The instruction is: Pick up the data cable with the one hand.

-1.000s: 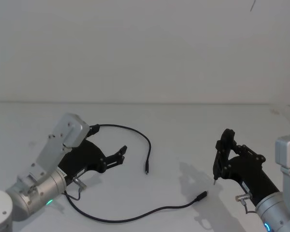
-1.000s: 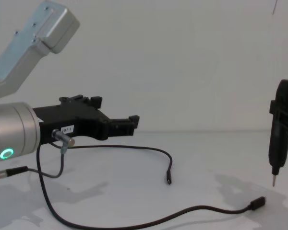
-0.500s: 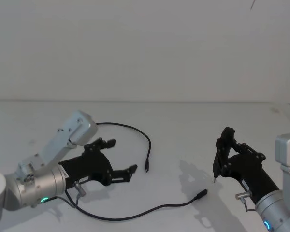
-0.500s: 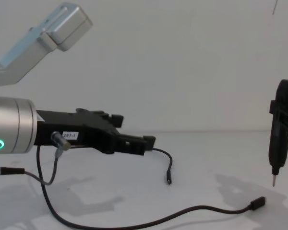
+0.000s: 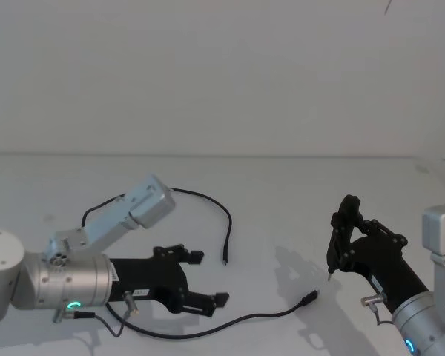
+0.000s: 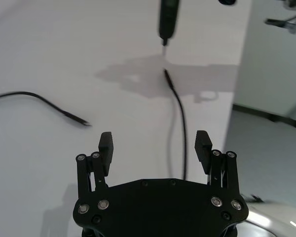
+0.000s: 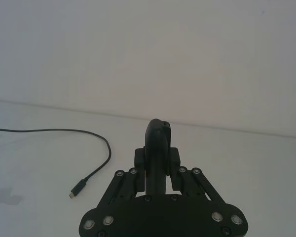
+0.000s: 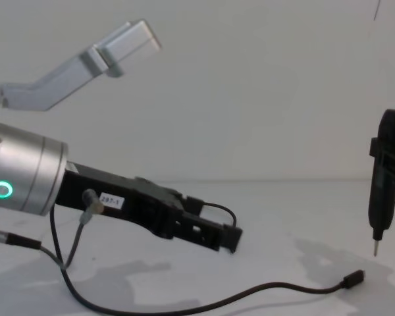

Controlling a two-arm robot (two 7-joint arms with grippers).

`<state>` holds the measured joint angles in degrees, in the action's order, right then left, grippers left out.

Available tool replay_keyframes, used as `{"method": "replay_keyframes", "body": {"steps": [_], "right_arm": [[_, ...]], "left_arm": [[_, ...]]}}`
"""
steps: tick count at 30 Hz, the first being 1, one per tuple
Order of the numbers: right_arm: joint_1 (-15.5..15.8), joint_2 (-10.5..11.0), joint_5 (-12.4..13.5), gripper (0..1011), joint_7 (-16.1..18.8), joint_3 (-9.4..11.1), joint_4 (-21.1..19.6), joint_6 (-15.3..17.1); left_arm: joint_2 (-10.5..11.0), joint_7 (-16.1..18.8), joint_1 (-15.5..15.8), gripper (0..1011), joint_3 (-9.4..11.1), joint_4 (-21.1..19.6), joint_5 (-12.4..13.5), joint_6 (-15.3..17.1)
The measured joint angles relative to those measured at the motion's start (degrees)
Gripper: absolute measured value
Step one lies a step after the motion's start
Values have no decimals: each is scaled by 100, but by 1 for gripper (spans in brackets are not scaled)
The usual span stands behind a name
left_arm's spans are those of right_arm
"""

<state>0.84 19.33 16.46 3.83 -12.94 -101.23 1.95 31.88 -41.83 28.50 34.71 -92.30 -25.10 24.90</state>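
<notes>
The white table [image 5: 282,185] is the biggest thing here, and everything lies on it. The left gripper [image 5: 208,277] is still well above the table with its two fingers [image 6: 106,143] spread wide apart. It holds nothing. The right gripper [image 5: 343,237] hangs well off to the side, closed on a thin pen tool [image 8: 385,171], and has no part in this step.

The data cable [image 5: 229,222] is a long black loop on the table. One stretch of it runs under the left gripper and on ahead of it. In the left wrist view, that stretch lines up with the gap between the fingers. Its small plug [image 5: 309,300] lies farther ahead, near the tip of the pen tool.

I think the gripper should go forward and down until one finger is on each side of the cable. Then it should close slowly. The cable is very thin, so the fingers must nearly touch the table or it will slip out.
</notes>
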Motion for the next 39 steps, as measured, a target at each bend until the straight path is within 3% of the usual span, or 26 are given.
{"method": "replay_keyframes", "body": {"steps": [8,16,29,39], "right_arm": [[0,0,0,279,0,0,0,0],[0,0,0,279,0,0,0,0],[0,0,0,279,0,0,0,0],[0,0,0,279,0,0,0,0]], "left_arm": [[-124,-571,471,1001,423,307,-90,596],[-309,-830,794,1001,733,580,-105,964],[-529,-865,1044,1001,1007,815,-86,1271],[-655,-683,1146,1001,1181,898,30,1394]]}}
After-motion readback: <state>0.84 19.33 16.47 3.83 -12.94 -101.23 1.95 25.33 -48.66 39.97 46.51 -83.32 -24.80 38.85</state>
